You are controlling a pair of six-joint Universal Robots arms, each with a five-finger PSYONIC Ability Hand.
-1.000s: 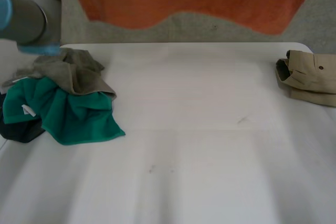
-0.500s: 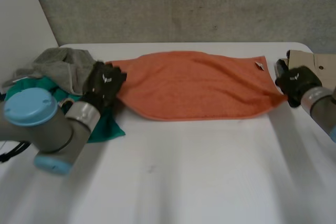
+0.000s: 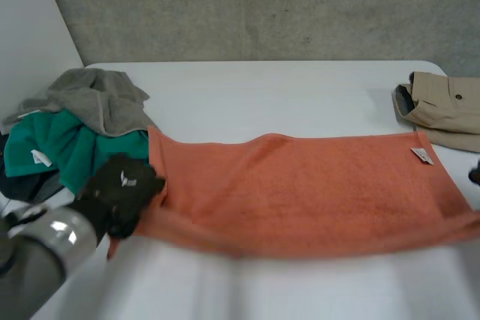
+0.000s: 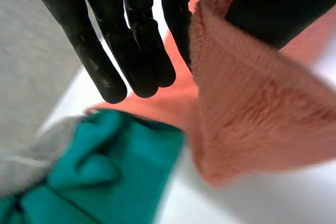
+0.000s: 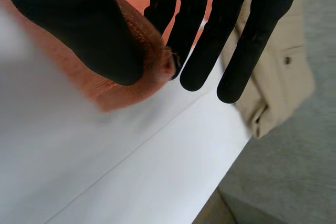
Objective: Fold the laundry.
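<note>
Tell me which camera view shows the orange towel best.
The head view: the orange towel lies spread across the white table. The left wrist view shows one end pinched in the left hand; the right wrist view, a corner pinched in the right hand.

In the head view, the white table point(image 3: 300, 103) is lit brightly and evenly by soft, diffuse light. Dim shade is held in the folds of the green cloth point(image 3: 82, 155) at 9 o'clock. A faint grey shadow is cast under the orange towel point(image 3: 300, 192) towards 6 o'clock. A dull sheen is carried by the fingers point(image 4: 100, 66) of the left hand point(image 4: 139, 35).
</note>
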